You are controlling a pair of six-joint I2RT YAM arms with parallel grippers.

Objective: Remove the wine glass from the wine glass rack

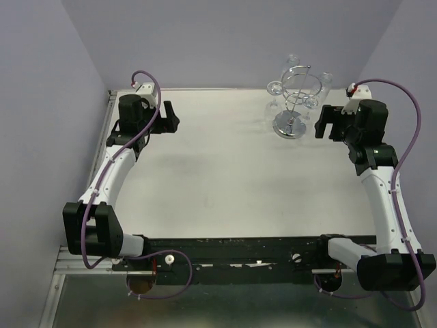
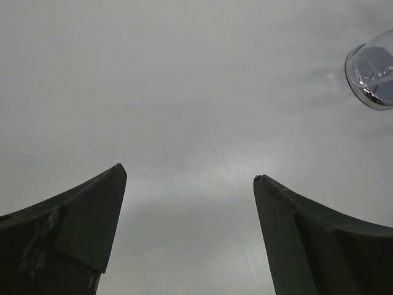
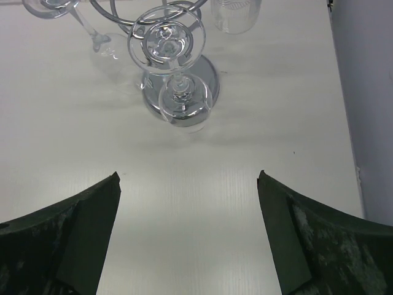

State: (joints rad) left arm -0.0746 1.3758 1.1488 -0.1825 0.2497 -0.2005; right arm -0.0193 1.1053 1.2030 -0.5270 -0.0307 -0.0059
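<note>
Here is the wine glass rack [image 1: 290,126], a shiny chrome wire stand. It has a round disc base, a thin centre post and a ring top with small loops around the outside. It stands upright at the far right of the white surface [image 1: 218,171], close to the back wall.

The rack carries several clear glasses, all hanging bowl-down. In the right wrist view the wine glass [image 3: 184,109] hangs nearest the camera. Its round foot sits in a chrome loop, its stem drops straight down, and its bowl hangs in front of the disc base. A second glass [image 3: 101,46] hangs at the upper left of that view, tilted outward. A third glass [image 3: 236,15] shows at the top edge, only partly in frame.

The right gripper [image 3: 189,175] hovers over bare surface just short of the rack. Its jaws are spread wide and hold nothing, and the wine glass sits ahead of it, lined up with the gap between them but apart from both. From overhead it sits just beside the disc base.

The left gripper [image 2: 190,178] is across at the far left, well apart from the rack. It too is spread wide with nothing in it, and one glass bowl [image 2: 371,77] peeks in at the right edge of its camera.
</note>
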